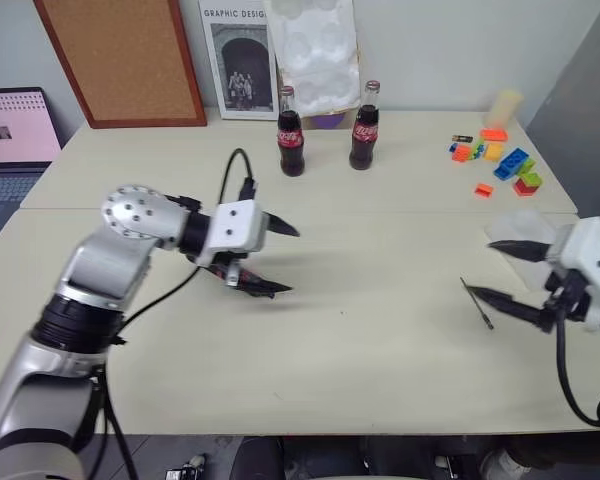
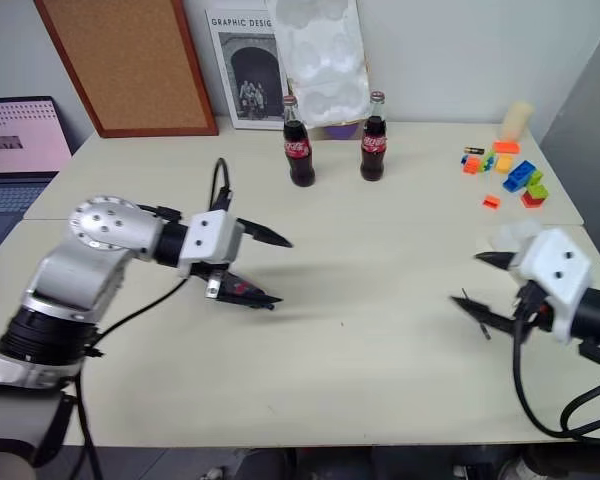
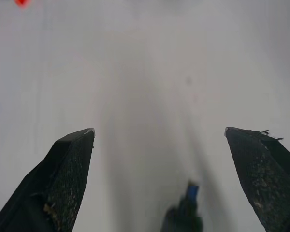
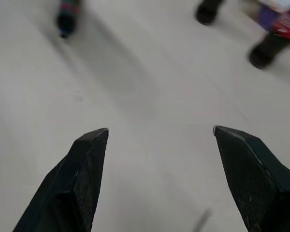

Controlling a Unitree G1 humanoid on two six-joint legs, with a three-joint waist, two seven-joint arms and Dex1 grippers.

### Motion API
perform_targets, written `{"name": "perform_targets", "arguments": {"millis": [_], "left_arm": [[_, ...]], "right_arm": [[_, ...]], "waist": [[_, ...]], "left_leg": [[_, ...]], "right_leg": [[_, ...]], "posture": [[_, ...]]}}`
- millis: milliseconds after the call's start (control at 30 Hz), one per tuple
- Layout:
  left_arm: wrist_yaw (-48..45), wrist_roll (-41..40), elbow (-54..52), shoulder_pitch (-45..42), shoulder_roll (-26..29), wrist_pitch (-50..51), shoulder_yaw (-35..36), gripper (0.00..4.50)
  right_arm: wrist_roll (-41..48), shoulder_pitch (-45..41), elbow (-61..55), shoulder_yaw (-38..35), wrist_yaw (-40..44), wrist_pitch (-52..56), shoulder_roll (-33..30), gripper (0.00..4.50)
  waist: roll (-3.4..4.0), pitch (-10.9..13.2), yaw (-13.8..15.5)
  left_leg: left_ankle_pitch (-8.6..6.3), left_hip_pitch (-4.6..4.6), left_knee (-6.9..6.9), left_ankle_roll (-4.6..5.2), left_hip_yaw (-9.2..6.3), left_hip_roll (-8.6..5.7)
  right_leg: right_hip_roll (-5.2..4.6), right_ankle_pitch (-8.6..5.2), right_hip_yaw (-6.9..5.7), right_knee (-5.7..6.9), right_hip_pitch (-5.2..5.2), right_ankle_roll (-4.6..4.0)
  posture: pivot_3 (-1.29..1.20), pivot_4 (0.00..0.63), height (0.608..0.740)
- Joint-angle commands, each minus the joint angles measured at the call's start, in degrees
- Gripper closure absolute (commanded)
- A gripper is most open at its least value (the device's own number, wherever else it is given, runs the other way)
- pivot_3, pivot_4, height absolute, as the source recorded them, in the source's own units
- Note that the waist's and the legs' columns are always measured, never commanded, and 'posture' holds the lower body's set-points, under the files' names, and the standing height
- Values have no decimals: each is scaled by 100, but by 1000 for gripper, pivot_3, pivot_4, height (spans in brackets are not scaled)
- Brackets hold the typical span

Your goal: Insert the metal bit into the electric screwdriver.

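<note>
Nothing is inserted yet: the metal bit (image 1: 477,303) lies free on the table (image 1: 380,350) just beside the right gripper (image 1: 498,270), its long axis running away from the robot. The electric screwdriver (image 2: 235,289) lies under the left gripper (image 1: 285,259), partly hidden, so I cannot tell its direction well. Both grippers have jaws spread wide and hold nothing
</note>
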Motion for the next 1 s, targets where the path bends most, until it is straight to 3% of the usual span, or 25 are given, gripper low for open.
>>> {"name": "perform_targets", "arguments": {"millis": [33,233,400,767,1000], "left_arm": [[-470,514,273,-207,224,-722,-264,0],[-520,1330,880,-311,107,-1540,-692,0],[-362,1822,1460,-534,-205,-2107,-944,0],[-294,2085,2166,-764,-764,-2025,-1062,0],[-139,2510,2768,-1060,-936,-2539,-1288,0]], "right_arm": [[307,-458,-287,601,-369,314,55,863],[330,-620,-578,1343,-903,544,315,863],[350,-650,-683,1555,-1096,588,371,863],[917,-600,-911,1287,-1368,653,540,863],[1208,-522,-960,1071,-1505,700,448,863]], "waist": [[0,0,9],[0,0,94],[-1,0,107],[-1,0,100],[0,0,100]], "left_leg": [[0,-2,-1,0,-1,0],[-1,-21,-3,1,-4,2],[-1,-35,1,1,-8,1],[0,-36,3,2,-14,2],[0,-32,5,3,-17,1]], "right_leg": [[0,-1,-2,0,-1,-3],[1,20,-7,2,-19,-18],[0,21,-12,4,-26,-17],[2,21,-16,12,-26,-16],[2,22,-18,21,-25,-16]], "posture": [[0,150,740],[0,150,740],[0,150,740],[0,150,740],[0,150,740]]}}
